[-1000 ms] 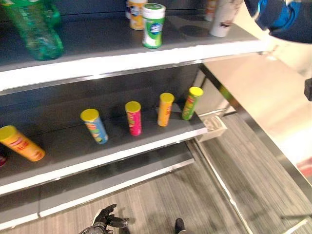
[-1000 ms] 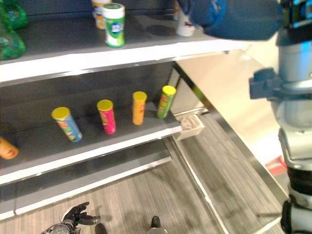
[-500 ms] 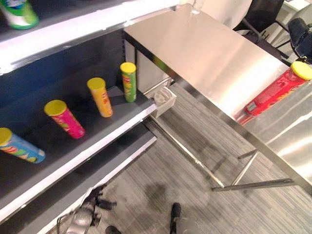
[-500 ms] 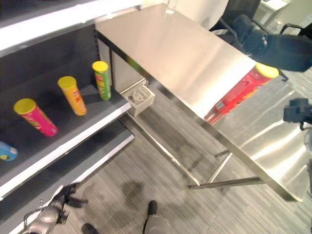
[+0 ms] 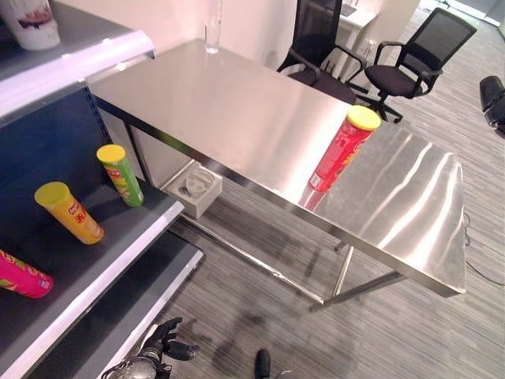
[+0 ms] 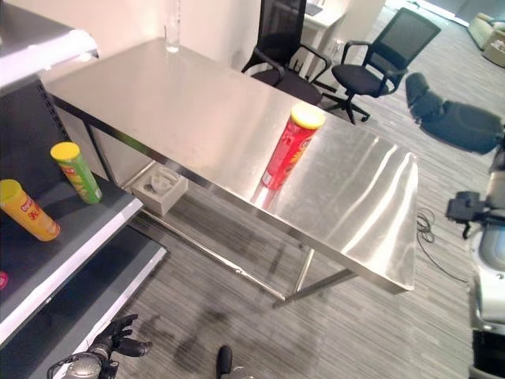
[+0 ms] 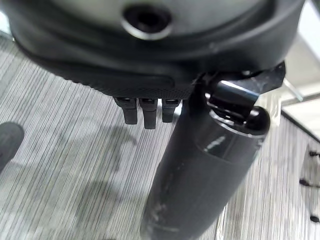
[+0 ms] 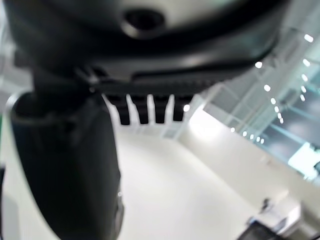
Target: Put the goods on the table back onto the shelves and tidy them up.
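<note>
since the red can is left upright mid-frame on the table, apart from the shelf cans at left, nothing is held: left hand hangs relaxed, right hand empty, fingers straight.

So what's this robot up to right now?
It is tidying goods onto shelves, but neither hand holds anything at the moment. One red can stands upright on the steel table, waiting to be picked up. The left hand hangs low near the floor, open, while the right hand is raised high, also open. A few cans already stand on the shelf.
</note>
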